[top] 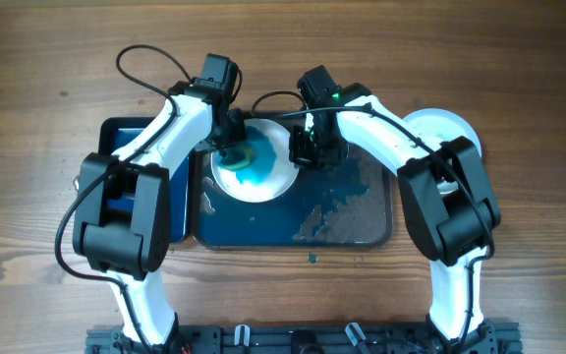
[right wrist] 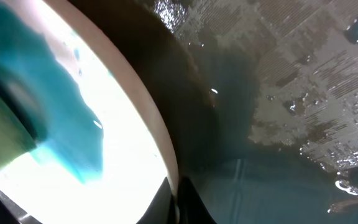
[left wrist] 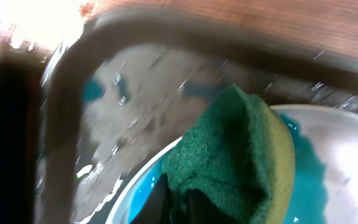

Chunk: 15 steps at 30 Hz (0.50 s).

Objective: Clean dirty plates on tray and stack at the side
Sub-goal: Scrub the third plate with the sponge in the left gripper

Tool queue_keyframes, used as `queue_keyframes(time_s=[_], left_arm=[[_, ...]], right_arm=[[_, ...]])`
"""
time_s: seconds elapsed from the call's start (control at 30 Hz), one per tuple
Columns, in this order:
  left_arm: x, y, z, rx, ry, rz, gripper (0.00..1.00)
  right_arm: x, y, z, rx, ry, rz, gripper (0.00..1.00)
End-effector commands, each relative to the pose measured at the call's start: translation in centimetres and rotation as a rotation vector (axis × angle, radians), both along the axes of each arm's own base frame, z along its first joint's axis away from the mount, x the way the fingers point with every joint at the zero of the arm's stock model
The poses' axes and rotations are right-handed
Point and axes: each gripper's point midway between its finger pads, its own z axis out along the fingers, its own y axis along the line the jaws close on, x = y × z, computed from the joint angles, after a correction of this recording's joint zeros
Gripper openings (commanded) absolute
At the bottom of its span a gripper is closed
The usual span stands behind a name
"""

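Note:
A white plate (top: pixel 263 157) smeared with blue lies at the back left of the large dark wet tray (top: pixel 352 211). My left gripper (top: pixel 232 149) is shut on a green and yellow sponge (left wrist: pixel 235 155) that rests on the plate's blue smear (left wrist: pixel 306 180). My right gripper (top: pixel 308 147) is shut on the plate's right rim (right wrist: pixel 160 130), one finger inside and one outside. Another white plate (top: pixel 440 133) lies on the table to the right of the tray, partly under my right arm. A third plate is not in view.
A smaller glossy blue tray (top: pixel 121 147) lies left of the large tray, mostly under my left arm. The wooden table (top: pixel 37 118) surrounds both. A small blue speck (top: pixel 312 259) lies in front of the large tray.

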Motion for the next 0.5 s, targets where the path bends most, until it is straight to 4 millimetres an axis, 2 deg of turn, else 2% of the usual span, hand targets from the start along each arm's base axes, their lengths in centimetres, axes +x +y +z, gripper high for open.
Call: queue_keyframes(time_s=[0.0, 0.13, 0.27, 0.33, 0.47], left_arm=[[-2.0, -0.3, -0.4, -0.013, 0.089, -0.108, 0.04], [-5.8, -5.8, 0.3, -0.256, 0.190, -0.424, 0.04], [-7.7, -9.0, 1.2, -0.383, 0.201, -0.587, 0.04], [-7.0, -9.9, 1.3, -0.386, 0.160, -0.608, 0.04], [-4.0, -10.9, 1.6, -0.390, 0.029, -0.602, 0.04]], right_arm=[[-0.4, -0.7, 0.0, -0.025, 0.014, -0.014, 0.04], [-0.4, -0.7, 0.0, -0.023, 0.014, -0.014, 0.04], [-0.4, -0.6, 0.0, -0.020, 0.014, -0.013, 0.04], [-0.3, -0.6, 0.0, -0.019, 0.012, -0.014, 0.04], [-0.3, -0.6, 0.0, -0.016, 0.013, -0.013, 0.04]])
